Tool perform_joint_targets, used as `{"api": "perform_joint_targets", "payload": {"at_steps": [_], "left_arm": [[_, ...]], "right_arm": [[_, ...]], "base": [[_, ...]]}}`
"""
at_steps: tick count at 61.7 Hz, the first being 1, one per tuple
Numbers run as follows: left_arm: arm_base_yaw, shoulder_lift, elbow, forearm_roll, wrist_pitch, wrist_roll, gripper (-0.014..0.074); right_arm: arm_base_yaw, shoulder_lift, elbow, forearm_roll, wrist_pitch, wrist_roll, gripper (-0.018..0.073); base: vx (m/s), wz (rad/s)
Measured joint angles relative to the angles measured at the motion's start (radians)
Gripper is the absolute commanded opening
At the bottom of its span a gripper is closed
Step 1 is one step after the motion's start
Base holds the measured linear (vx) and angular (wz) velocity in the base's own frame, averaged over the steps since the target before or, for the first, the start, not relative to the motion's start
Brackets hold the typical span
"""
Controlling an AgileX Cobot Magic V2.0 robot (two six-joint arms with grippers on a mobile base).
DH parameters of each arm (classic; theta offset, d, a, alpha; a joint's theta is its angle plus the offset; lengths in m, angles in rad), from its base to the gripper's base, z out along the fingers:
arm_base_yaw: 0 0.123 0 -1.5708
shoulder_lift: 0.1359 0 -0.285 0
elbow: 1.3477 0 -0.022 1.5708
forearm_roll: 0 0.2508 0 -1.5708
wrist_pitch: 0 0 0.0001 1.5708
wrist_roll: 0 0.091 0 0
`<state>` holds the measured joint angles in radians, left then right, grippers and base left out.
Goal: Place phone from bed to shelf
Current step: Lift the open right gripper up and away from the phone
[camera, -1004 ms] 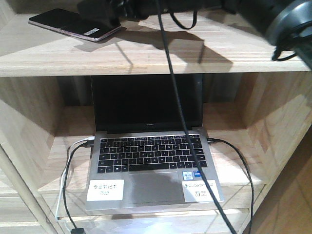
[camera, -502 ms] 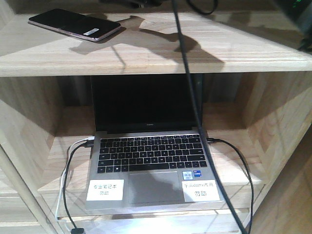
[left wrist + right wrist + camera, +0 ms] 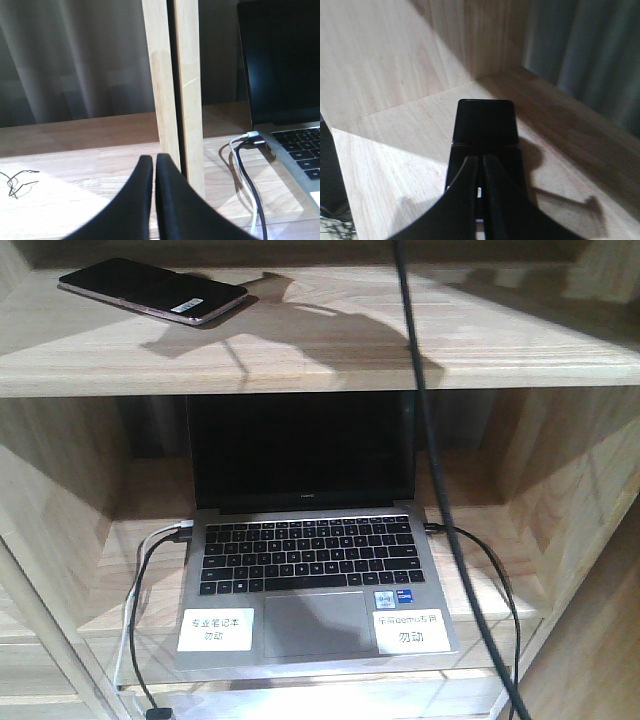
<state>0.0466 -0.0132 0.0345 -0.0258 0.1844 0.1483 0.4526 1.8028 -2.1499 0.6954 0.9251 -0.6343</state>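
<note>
Pale-wood shelf (image 3: 400,340) carries phone (image 3: 150,290) flat, far left. My right tool (image 3: 481,165) closed, empty, drawing back from phone; left tool (image 3: 153,165) closed. I'd withdraw straight, avoid nudging.

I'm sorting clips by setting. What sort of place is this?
Probably a home or home-like study nook: a pale wooden shelving unit holds a phone, with an open, plugged-in laptop in the bay below and curtains behind.
</note>
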Motion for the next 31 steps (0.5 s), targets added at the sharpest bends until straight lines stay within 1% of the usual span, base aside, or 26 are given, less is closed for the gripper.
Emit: {"api": "perform_joint_targets", "payload": {"at_steps": [8, 15, 31], "left_arm": [[0.000, 0.000, 0.000, 0.000, 0.000, 0.000, 0.0001], [0.000, 0.000, 0.000, 0.000, 0.000, 0.000, 0.0001], [0.000, 0.000, 0.000, 0.000, 0.000, 0.000, 0.0001]], "right_arm": [[0.000, -0.020, 0.000, -0.025, 0.001, 0.021, -0.0006], [0.000, -0.031, 0.000, -0.027, 0.007, 0.024, -0.0006], [0.000, -0.031, 0.000, -0.031, 0.070, 0.024, -0.0006]], "base": [[0.00, 0.00], [0.00, 0.00], [0.00, 0.00]]}}
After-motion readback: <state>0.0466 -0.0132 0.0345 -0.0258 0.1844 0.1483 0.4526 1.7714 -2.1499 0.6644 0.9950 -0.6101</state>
